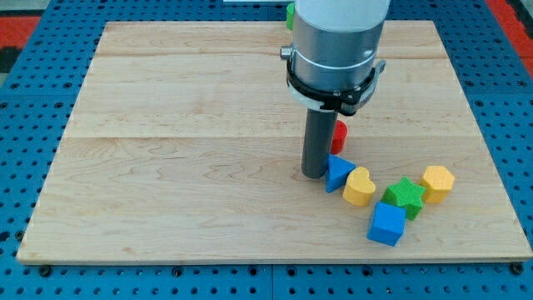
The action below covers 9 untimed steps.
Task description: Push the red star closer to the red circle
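Our tool's tip (314, 175) holds nothing, touching the blue triangle (337, 172) at its 9 o'clock, a half-hidden red block (339, 135), likely the red circle, at 1 o'clock; red star unseen; light, rigid, slides on the bench (183, 167), push flat-sided.

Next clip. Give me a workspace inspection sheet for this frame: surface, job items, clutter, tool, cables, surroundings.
Surface: wooden board, flat, no damage seen.
Job's things: one red block mostly hidden behind the rod, shape not clear; the second red block is not seen.
Clutter: blue triangle, yellow heart, green star, blue cube, yellow hexagon clustered at the view's lower right; a green block barely shows behind the arm at the view's top.
Tool: my tip on the board, right beside the blue triangle's left edge, below the red block.
Cables: nothing seen.
Surroundings: blue pegboard around the board.
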Each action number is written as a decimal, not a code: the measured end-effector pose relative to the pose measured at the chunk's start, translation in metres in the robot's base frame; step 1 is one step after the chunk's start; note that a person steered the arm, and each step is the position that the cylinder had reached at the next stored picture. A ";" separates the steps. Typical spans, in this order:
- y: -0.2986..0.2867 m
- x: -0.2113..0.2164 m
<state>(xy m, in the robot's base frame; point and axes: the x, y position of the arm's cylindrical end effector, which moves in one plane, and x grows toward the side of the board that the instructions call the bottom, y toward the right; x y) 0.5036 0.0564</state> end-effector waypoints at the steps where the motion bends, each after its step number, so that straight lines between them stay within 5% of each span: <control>1: -0.028 -0.025; 2: -0.011 -0.083; 4: 0.041 -0.014; 6: 0.123 -0.146; 7: 0.073 -0.221; 8: 0.030 -0.221; 9: -0.007 -0.132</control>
<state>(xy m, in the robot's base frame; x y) 0.3718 0.0494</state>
